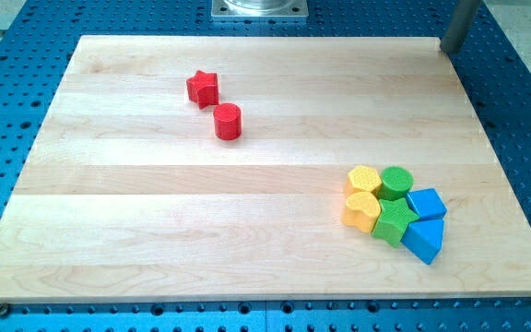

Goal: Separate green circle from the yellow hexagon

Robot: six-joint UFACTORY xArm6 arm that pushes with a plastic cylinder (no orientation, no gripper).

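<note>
A green circle sits in a tight cluster at the view's lower right, touching the yellow hexagon on its left. Below them lie a yellow heart and a green star-like block. A blue cube and a blue triangle sit on the cluster's right. My tip is at the view's top right, by the board's far corner, well away from the cluster.
A red star and a red cylinder sit close together at the upper left of the wooden board. A blue perforated table surrounds the board. A metal base plate shows at the top centre.
</note>
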